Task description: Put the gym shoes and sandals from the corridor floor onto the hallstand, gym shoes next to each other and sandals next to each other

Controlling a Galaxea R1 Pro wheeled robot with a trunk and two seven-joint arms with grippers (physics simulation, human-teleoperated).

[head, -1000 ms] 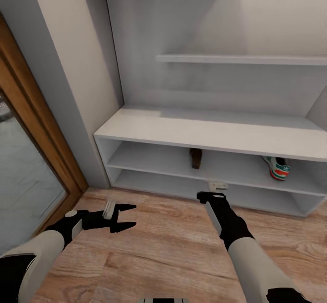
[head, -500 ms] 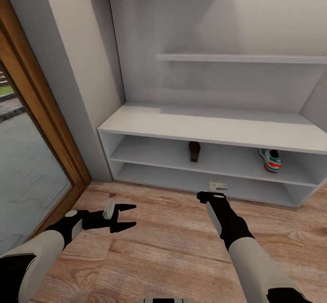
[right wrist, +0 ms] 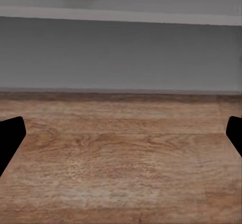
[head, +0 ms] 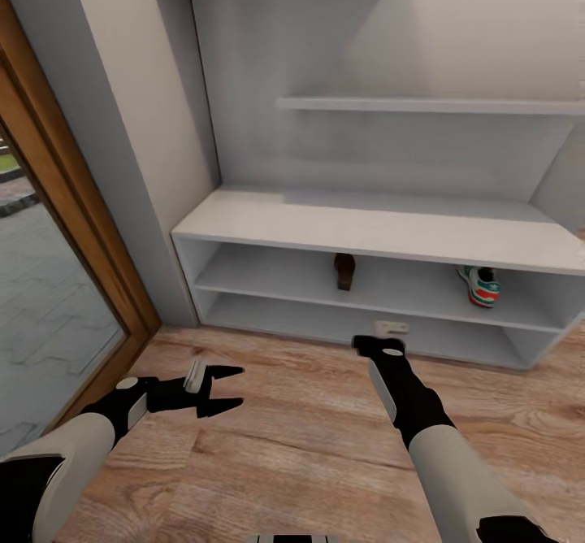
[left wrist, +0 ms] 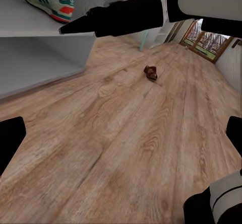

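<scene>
The hallstand stands straight ahead against the wall. On its upper open shelf, a dark-brown sandal sits near the middle and one gym shoe sits toward the right end. They are well apart. The left wrist view shows that gym shoe on the shelf and a second sandal lying far off on the corridor floor. My left gripper hovers open and empty over the floor. In front of the lower shelf, my right gripper is open and empty too.
A glass door in a brown wooden frame runs along the left, beside a grey wall corner. Two floating shelves hang above the bench top. My right arm crosses the left wrist view.
The whole picture has shifted a little, so the camera has moved. Both grippers keep the same pose, open and empty.
</scene>
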